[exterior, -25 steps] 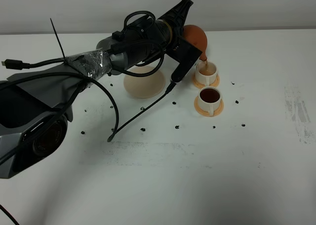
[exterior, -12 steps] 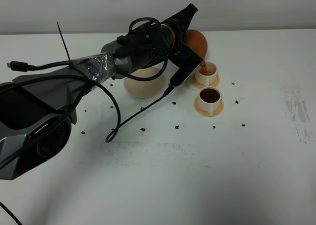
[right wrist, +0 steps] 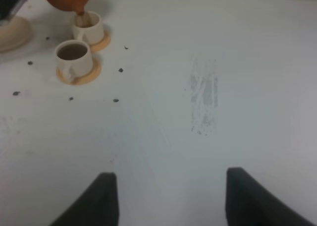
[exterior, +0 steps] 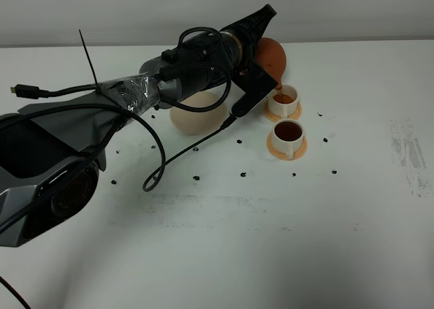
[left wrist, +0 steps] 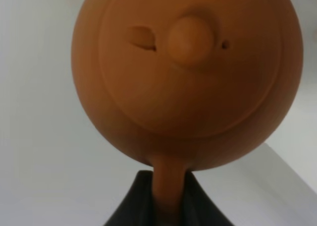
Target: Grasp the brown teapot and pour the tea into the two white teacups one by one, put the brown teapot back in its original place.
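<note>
The brown teapot (exterior: 272,54) hangs tilted, spout down, over the far one of the two white teacups (exterior: 283,100), and a thin stream of tea falls into it. My left gripper (left wrist: 168,206) is shut on the teapot's (left wrist: 185,67) straight handle; in the high view the arm hides the fingers. The near teacup (exterior: 288,132) is full of dark tea. Both cups stand on orange coasters. The cream saucer (exterior: 196,117) lies bare, partly under the left arm. My right gripper (right wrist: 173,201) hovers open over bare table, far from the cups (right wrist: 73,56).
Small dark specks (exterior: 243,174) are scattered on the white table around the cups and saucer. A black cable (exterior: 157,167) hangs from the left arm and loops down to the table. A scuffed patch (exterior: 407,150) marks the table at the right.
The left arm has shifted only slightly with the teapot. The spout has stayed over the far cup, still pouring. The right gripper has not visibly moved.
</note>
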### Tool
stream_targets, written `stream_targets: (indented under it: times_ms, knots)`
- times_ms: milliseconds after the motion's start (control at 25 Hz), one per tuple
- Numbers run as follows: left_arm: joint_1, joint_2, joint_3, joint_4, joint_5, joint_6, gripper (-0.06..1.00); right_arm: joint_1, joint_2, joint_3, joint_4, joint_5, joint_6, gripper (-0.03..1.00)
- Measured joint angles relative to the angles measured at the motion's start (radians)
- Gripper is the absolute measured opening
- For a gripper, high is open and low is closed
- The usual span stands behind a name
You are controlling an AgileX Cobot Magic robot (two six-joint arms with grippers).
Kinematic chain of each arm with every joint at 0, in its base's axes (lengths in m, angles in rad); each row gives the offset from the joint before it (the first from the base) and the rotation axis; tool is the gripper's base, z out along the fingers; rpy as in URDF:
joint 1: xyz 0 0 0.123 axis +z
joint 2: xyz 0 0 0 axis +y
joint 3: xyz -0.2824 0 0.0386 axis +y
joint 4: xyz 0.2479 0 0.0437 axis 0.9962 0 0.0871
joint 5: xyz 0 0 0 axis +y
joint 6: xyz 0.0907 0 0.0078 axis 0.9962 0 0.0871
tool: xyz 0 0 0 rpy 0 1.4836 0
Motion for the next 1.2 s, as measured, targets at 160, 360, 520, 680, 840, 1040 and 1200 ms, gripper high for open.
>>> stream_targets:
  times_ms: [160, 360, 520, 680, 840, 1040, 1200]
  knots:
    - [0.000, 0.000, 0.000, 0.005, -0.024, 0.002, 0.12, 0.000, 0.000, 0.000, 0.000, 0.000, 0.000, 0.49]
    - [0.000, 0.000, 0.000, 0.010, -0.037, 0.005, 0.12, 0.000, 0.000, 0.000, 0.000, 0.000, -0.001, 0.49]
    - [0.000, 0.000, 0.000, 0.030, -0.042, 0.008, 0.12, 0.000, 0.000, 0.000, 0.000, 0.000, -0.001, 0.49]
    - [0.000, 0.000, 0.000, 0.051, -0.045, 0.008, 0.12, 0.000, 0.000, 0.000, 0.000, 0.000, -0.001, 0.49]
    - [0.000, 0.000, 0.000, 0.055, -0.052, 0.008, 0.12, 0.000, 0.000, 0.000, 0.000, 0.000, -0.001, 0.49]
    - [0.000, 0.000, 0.000, 0.062, -0.069, 0.008, 0.12, 0.000, 0.000, 0.000, 0.000, 0.000, 0.000, 0.49]
    - [0.000, 0.000, 0.000, 0.079, -0.069, 0.008, 0.12, 0.000, 0.000, 0.000, 0.000, 0.000, 0.000, 0.49]
